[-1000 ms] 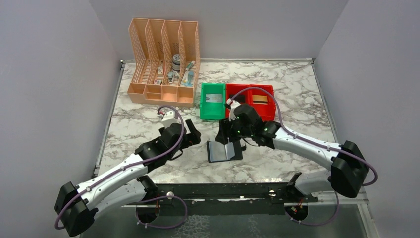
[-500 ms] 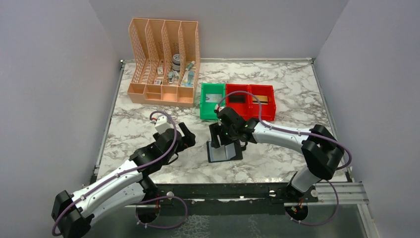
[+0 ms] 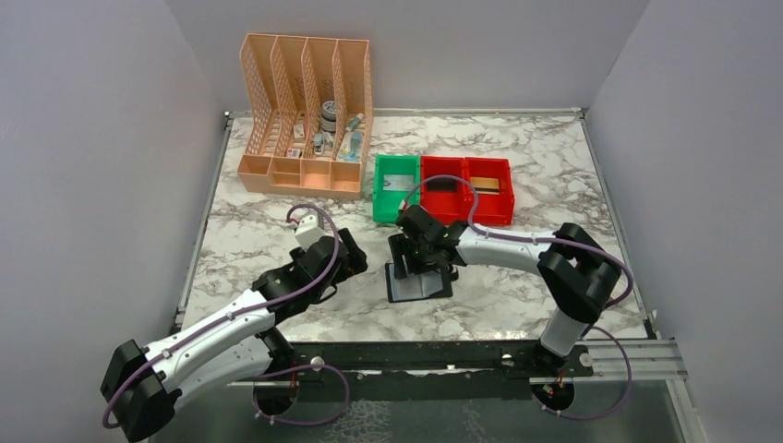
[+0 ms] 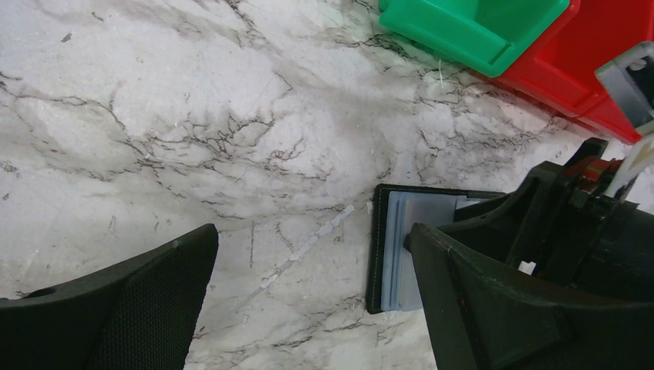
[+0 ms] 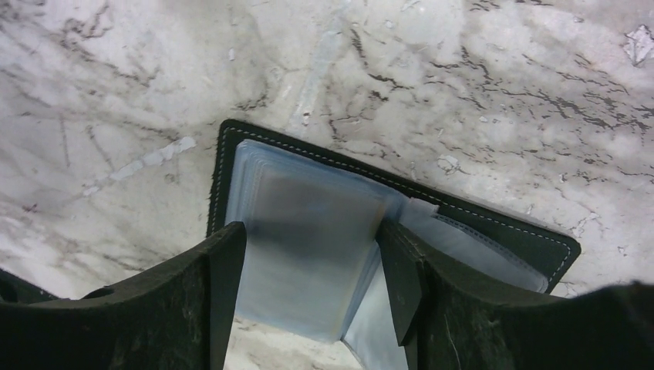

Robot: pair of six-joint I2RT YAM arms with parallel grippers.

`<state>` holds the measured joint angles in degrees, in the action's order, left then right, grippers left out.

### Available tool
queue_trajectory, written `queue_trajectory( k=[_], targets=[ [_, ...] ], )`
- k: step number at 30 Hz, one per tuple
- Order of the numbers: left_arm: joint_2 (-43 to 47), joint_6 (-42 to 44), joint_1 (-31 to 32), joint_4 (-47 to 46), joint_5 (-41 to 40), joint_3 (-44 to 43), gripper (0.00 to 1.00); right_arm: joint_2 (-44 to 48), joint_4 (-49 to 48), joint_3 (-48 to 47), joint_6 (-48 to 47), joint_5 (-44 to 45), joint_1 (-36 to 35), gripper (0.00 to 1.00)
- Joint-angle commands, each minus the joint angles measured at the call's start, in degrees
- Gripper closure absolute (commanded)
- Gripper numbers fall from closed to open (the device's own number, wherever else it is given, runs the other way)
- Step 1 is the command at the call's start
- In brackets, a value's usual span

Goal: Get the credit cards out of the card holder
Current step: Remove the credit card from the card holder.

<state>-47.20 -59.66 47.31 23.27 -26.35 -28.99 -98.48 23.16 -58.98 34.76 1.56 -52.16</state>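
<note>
The card holder [image 3: 422, 284] lies open on the marble, black with frosted grey-blue sleeves [image 5: 308, 231]. My right gripper [image 3: 412, 262] hangs low over it, open, and its fingertips [image 5: 231, 254] flank the left stack of sleeves [image 5: 312, 254] without pinching it. Whether any credit cards sit inside the sleeves I cannot tell. A tan card [image 3: 487, 185] lies in the right red bin and a pale one [image 3: 399, 182] in the green bin. My left gripper [image 3: 349, 257] hovers open just left of the holder [image 4: 397, 254], with only bare marble between its fingers [image 4: 308, 297].
A green bin [image 3: 380, 209] and a double red bin [image 3: 464, 220] stand just behind the holder. The peach lattice organizer [image 3: 305, 101] with small items is at the back left. In the left wrist view the right gripper's body [image 4: 594, 231] crowds the holder's right side.
My right gripper has come down over the holder, its jaws widening. The left arm drew back slightly, then returned.
</note>
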Motion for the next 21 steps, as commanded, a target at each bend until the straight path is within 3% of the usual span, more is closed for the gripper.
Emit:
queue_trajectory(
  k=[1, 10, 14, 21],
  targets=[
    [-1.08, 1.89, -0.20, -0.47, 0.85, -3.21, 0.02, -2.58, 1.12, 0.23, 1.81, 5.05, -0.48, 0.37],
    [-4.54, 3.64, -0.20, -5.00, 8.18, -2.99, 0.03, 2.84, -9.28, 9.42, 4.48, -3.41, 2.55, 0.52],
    [-5.04, 3.21, -0.20, -20.20, 14.62, 1.87, 0.10, 4.26, -20.38, 15.07, 6.84, -18.66, 10.12, 0.60],
    [-11.84, 3.74, -0.11, -39.59, 27.43, 7.07, 0.15, 5.67, -27.22, 20.81, 8.66, -23.87, 13.90, 0.64]
  ],
)
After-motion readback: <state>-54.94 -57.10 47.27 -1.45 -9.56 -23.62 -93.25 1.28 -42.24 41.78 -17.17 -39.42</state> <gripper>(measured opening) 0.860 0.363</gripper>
